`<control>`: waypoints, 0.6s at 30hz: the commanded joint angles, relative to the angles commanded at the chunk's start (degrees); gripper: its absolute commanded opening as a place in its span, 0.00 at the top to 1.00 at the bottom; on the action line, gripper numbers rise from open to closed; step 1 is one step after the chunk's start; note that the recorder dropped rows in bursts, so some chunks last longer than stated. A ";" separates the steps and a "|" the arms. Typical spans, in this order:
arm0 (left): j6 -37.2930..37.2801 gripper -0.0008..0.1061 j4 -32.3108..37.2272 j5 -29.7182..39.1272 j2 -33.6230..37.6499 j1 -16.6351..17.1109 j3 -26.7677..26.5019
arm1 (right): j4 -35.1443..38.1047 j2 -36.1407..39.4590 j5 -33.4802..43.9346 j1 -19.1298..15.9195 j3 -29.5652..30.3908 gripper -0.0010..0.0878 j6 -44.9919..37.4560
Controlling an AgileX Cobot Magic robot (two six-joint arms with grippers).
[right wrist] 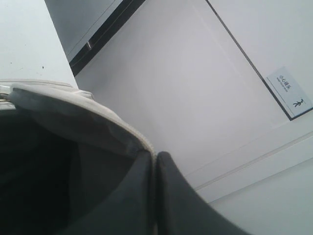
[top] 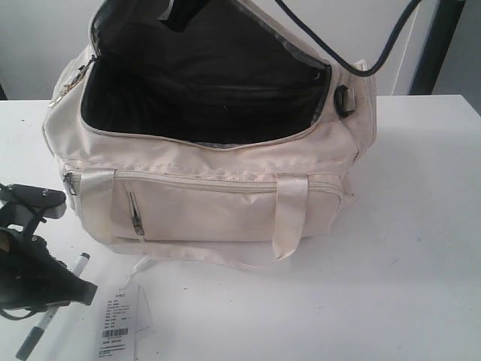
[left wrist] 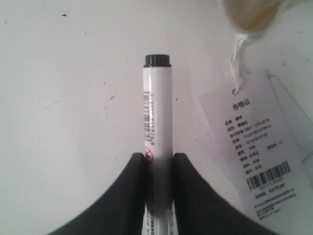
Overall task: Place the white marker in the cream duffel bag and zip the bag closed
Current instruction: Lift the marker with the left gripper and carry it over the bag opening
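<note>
Left tool [left wrist: 159,161] clenched on the barrel of the white marker [left wrist: 157,107] near the front left corner of the white surface [top: 406,248], the pen's black end pointing toward the cream duffel bag [top: 225,203]. Whether the pen rests on the surface cannot be told. A barcode paper tag [left wrist: 254,147], strung to the bag, lies just beside it. The bag sits toward the back edge, unzipped, black lining exposed. Right tool [right wrist: 154,159], pinched tight, holds the bag's rear opening rim aloft.
</note>
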 joint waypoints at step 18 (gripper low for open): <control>-0.27 0.99 -0.35 -16.73 -14.75 0.00 3.78 | 0.00 0.00 0.00 0.00 0.00 0.99 0.00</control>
